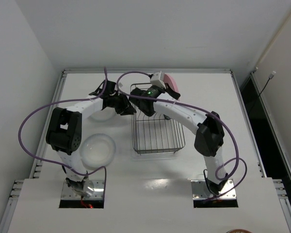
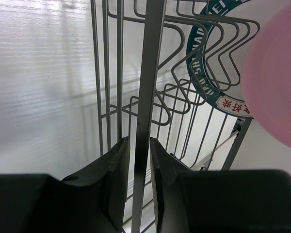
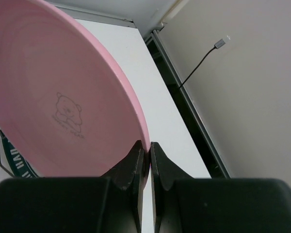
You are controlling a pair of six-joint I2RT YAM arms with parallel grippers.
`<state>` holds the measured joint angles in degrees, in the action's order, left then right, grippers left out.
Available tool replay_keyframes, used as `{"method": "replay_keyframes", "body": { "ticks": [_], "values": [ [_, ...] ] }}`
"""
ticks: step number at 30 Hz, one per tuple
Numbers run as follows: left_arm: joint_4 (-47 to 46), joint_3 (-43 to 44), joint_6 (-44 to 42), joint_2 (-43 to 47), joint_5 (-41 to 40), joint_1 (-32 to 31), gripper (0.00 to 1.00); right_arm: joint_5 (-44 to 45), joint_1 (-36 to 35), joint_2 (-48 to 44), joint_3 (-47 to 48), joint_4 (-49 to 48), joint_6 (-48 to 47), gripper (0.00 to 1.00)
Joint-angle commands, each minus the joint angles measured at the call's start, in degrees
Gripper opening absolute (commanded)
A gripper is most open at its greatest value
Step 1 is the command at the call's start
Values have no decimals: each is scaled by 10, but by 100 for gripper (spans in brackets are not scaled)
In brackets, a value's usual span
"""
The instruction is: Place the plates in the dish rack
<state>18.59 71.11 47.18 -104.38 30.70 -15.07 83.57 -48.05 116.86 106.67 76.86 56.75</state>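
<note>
the right claw (image 3: pixel 146 148) is clenched on the very edge of the pink plate (image 3: pixel 63 97), holding it on edge above the far end of the rack (image 1: pixel 157 133). the left claw (image 2: pixel 139 145) is clamped on the rack's left rim bar, steadying it on the surface (image 1: pixel 208 87).

the pinch on the pink plate is narrow and right at the rim, so the plate could swivel between the pads or slide out as it is lowered. the patterned plate (image 2: pixel 199 68) appears to stand among the tines (image 2: pixel 184 92) at that same end, so a lowering that is slightly off could knock the two plates together or seat the pink one on a tine instead of in a slot. if the left claw slips off the thin bar, a push from the plate could shove the light rack sideways.

the left wrist view shows the patterned plate behind the tines and the grip on the bar, which the arms hide from above. the right wrist view shows how little of the rim is held. only the top view shows a clear plate (image 1: pixel 98 148) lying on the surface left of the rack, not yet loaded.
</note>
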Motion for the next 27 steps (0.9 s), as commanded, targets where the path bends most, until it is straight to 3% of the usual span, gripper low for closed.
{"method": "replay_keyframes", "body": {
  "ticks": [1,10,17,27],
  "values": [
    [-5,20,-3,9,13,0,20,85,9,-43,18,37,-12,0],
    [-5,20,-3,9,18,0,20,85,9,8,30,37,-18,0],
    [-5,20,-3,9,18,0,20,39,-2,64,48,37,-23,0],
    [-5,20,-3,9,18,0,20,-38,-43,75,37,37,-6,0]
  ]
}}
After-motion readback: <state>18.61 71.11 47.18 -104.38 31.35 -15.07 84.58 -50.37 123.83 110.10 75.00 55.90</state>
